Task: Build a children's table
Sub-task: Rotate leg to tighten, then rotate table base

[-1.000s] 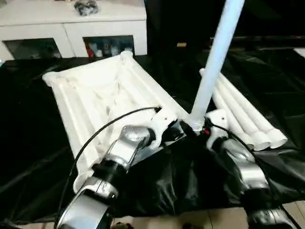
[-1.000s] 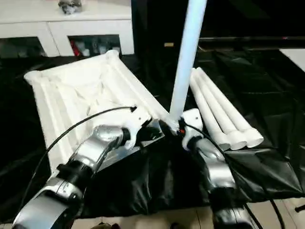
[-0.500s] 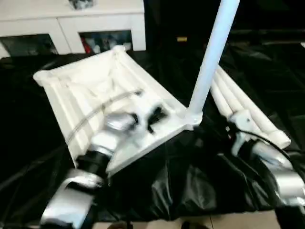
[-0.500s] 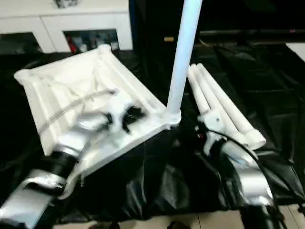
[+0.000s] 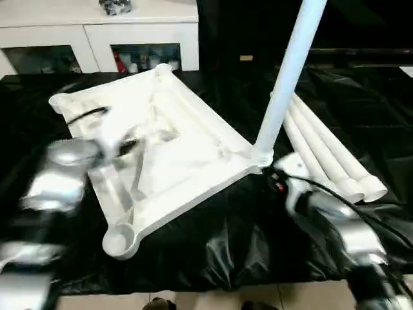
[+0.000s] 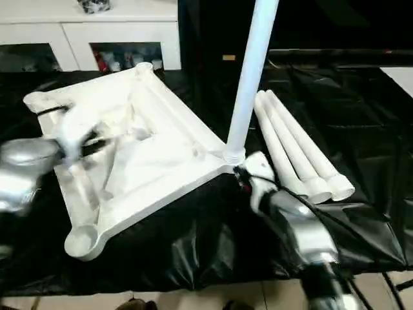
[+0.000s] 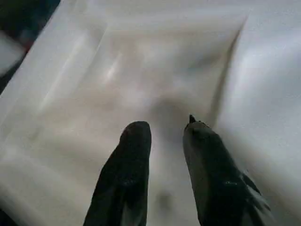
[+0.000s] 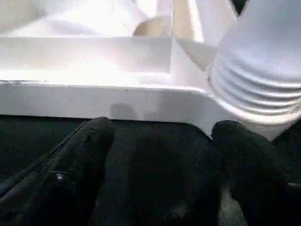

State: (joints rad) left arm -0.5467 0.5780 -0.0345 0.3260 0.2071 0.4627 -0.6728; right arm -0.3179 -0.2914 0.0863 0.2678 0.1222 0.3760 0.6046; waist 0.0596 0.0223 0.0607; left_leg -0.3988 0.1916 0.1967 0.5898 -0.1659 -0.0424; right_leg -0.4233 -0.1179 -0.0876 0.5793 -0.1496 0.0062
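The table top (image 5: 168,155) lay ribbed side up across the left and centre of the head view on the black sheet (image 5: 232,245), one leg (image 5: 287,71) standing upright in its right-hand corner socket. Three spare legs (image 5: 329,158) lay side by side just right of that corner, right of centre.

The right gripper (image 8: 157,141) sat low at that socket corner, its fingers spread wide and closed on nothing, the rim and the leg's threaded collar just ahead of it. The left gripper (image 7: 167,129) hung over the ribbed underside, fingers a little apart, nothing between them.

Risk, as I read it: the standing leg looked free of either gripper, so if it is only loosely seated, a nudge from the right forearm could tip it or rock the top. The spare legs are round and could roll if bumped.

Room was tight on the right, between socket corner and spare legs. The near corner socket (image 5: 118,242) at lower left sat close to the sheet's front edge. Behind, the white cabinet (image 5: 97,39) closed off the upper left; the black sheet in the lower centre was open.
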